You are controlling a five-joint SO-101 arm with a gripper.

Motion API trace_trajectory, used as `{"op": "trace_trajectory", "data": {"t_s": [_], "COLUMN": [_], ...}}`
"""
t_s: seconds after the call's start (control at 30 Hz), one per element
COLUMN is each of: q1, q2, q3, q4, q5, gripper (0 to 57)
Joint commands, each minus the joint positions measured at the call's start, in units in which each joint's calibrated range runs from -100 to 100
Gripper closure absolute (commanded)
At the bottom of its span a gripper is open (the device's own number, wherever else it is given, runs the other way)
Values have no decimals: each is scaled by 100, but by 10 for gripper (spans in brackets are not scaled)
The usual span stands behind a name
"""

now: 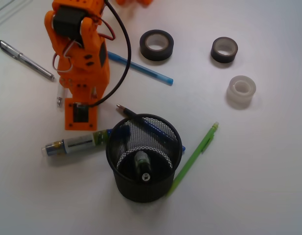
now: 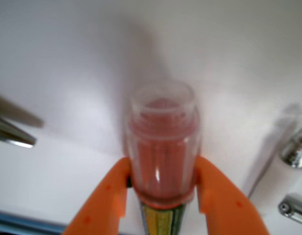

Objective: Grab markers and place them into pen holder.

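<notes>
My gripper [image 2: 163, 169] is shut on a red-capped marker [image 2: 163, 147]; the orange fingers [image 2: 114, 191] press both sides of it just below the translucent cap. In the front view the arm covers most of that marker, and the gripper [image 1: 62, 94] is at the left of the table. The black mesh pen holder [image 1: 116, 169] stands at the front centre with a dark-capped marker [image 1: 142, 166] upright inside. A third marker [image 1: 75, 145], with a bluish cap, lies flat against the holder's left side.
A thin blue pen [image 1: 141, 68] lies behind the arm and another [image 1: 128, 113] passes behind the holder. A green mechanical pencil [image 1: 197, 152] lies right of the holder. A silver pen [image 1: 26, 59] is far left. Two black tape rolls [image 1: 156, 45] [image 1: 224, 50] and a white one [image 1: 241, 91] sit at the back right.
</notes>
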Motion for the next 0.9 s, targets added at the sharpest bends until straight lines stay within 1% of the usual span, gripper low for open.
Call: {"op": "trace_trajectory", "data": {"t_s": [0.0, 0.17, 0.3, 0.6, 0.87], "q1": [-74, -126, -164, -261, -597], "q2": [-43, -137, -256, -953, -1106], "q3": [-75, -129, -736, -2910, -5202], "q4": [-31, -31, 39, 914, 906], "q5": [15, 98, 225, 181, -132], "gripper": [571, 570, 570, 570, 570]}}
